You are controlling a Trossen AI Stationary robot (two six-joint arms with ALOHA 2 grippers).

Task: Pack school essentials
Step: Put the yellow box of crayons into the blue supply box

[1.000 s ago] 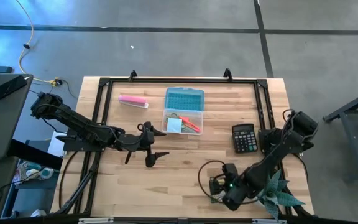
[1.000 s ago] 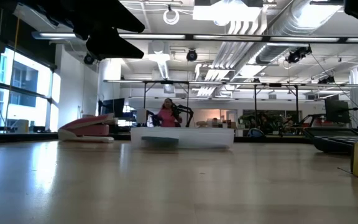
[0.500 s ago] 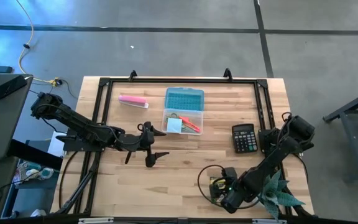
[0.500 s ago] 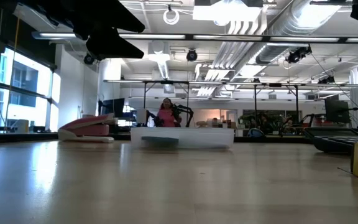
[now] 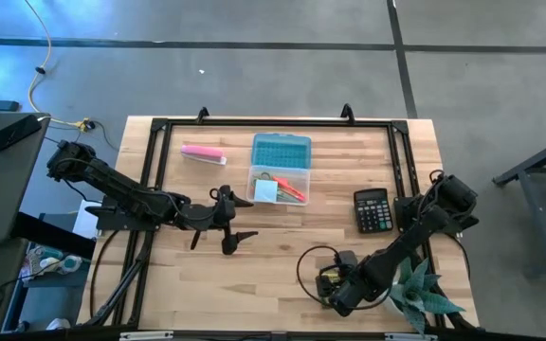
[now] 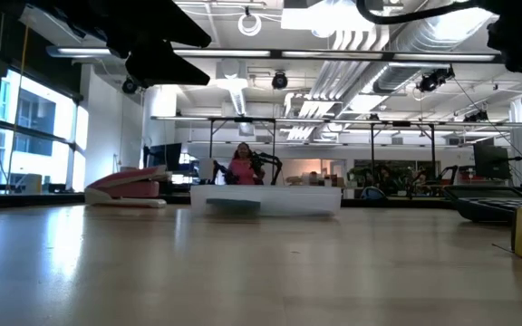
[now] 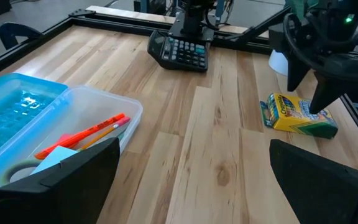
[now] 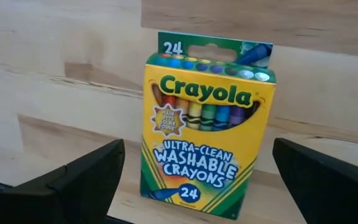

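Having crept left along the near edge, the right gripper (image 5: 331, 287) hangs spread wide over the flat yellow-green cardboard crayon box (image 8: 202, 122), ready to grasp.

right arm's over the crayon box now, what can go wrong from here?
1. The crayon box lies flat on the table between the right end effector's open fingers; a shallow grasp may slip or push it.
2. The plant sits beside the right arm and could be brushed.
3. The left end effector hovers near the container, crowding the drop.
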